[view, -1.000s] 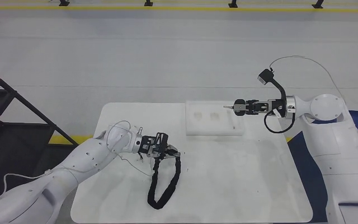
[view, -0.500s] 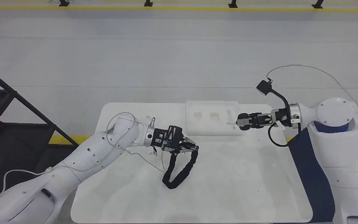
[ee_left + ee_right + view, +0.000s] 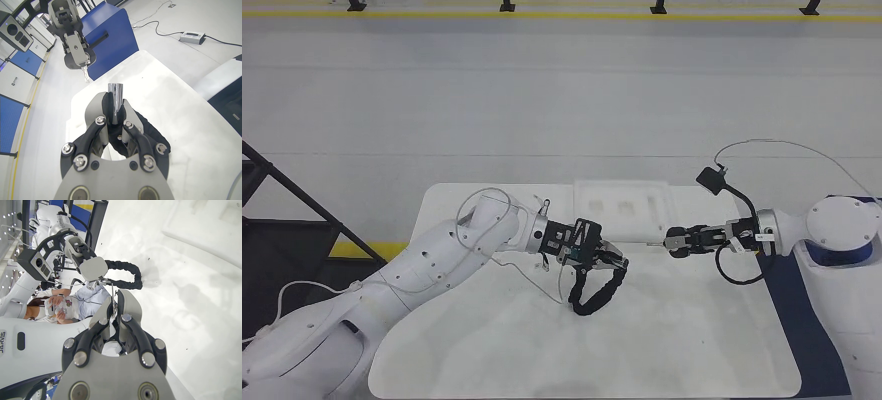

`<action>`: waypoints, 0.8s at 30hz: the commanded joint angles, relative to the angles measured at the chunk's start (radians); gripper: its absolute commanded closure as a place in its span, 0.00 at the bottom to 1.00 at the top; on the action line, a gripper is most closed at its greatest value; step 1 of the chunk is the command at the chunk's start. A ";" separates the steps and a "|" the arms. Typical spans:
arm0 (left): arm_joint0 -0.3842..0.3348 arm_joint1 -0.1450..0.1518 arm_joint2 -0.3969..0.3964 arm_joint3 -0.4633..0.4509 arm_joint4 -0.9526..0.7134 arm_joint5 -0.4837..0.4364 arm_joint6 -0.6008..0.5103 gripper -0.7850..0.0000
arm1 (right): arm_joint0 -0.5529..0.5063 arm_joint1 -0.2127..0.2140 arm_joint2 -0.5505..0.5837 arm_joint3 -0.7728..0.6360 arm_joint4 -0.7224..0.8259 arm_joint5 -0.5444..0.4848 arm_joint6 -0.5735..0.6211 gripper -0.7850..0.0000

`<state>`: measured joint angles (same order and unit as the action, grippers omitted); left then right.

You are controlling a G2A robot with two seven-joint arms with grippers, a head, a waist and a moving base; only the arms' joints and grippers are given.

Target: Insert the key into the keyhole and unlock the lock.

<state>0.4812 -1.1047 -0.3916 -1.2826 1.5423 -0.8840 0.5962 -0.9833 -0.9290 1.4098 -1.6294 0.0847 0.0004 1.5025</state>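
Mid-table, the left gripper [image 3: 610,258] pinches the lock [image 3: 115,93], its cable [image 3: 597,292] drooping. Just right, the right gripper [image 3: 670,241] pinches the key [image 3: 85,74], whose tip is apart from the lock.

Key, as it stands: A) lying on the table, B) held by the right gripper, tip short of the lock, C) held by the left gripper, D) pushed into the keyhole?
B: the right gripper pinches the key, its tip apart from the lock that the left gripper holds.
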 commanded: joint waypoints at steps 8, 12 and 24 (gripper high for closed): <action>-0.015 -0.021 0.008 0.030 -0.006 -0.001 0.010 1.00 | -0.006 0.002 0.007 -0.008 0.000 0.002 -0.002 1.00; -0.015 -0.021 0.008 0.030 -0.006 -0.001 0.010 1.00 | -0.006 0.002 0.007 -0.008 0.000 0.002 -0.002 1.00; 0.022 -0.018 -0.037 0.015 -0.046 0.014 -0.033 1.00 | -0.029 0.025 0.035 -0.178 -0.114 0.137 0.023 1.00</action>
<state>0.5060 -1.1221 -0.4233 -1.2556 1.4866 -0.8712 0.5709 -1.0076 -0.9082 1.4357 -1.7741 -0.0165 0.1144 1.5164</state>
